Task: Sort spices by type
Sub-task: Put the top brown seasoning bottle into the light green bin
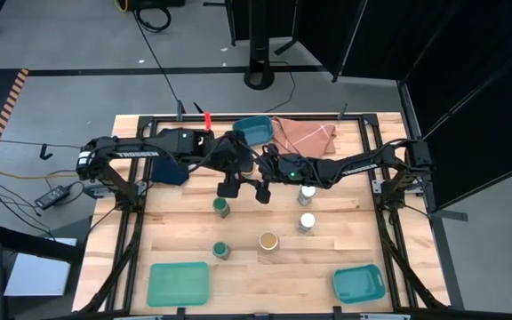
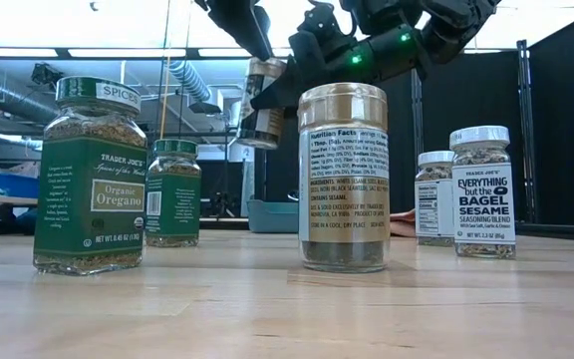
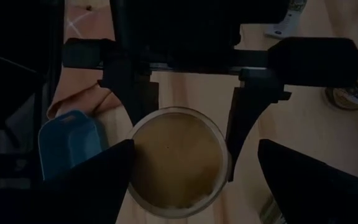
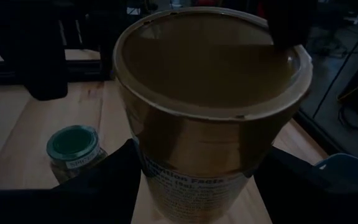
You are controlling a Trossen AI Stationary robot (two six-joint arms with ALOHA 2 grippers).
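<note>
Bright ceiling lights wash out the low view's background; both wrist views are dim and shadowed.

Both dark arms reach in from opposite sides and meet raised over the middle of the bench's far half. The right claw (image 1: 263,190) is clamped around a tan-lidded jar (image 4: 210,112), held aloft. The left claw (image 1: 229,188) stands wide open just beside it.

bench (image 1: 238,267): pale wood planks, smooth, slight sheen. spice jars: clear glossy glass w/ paper labels, e.g. oregano jar (image 2: 92,178). tan lid (image 4: 210,59): smooth plastic, satin. trays (image 1: 179,284): teal plastic, matt. cloth (image 1: 305,135): soft pinkish fabric. arms: matt black.
</note>
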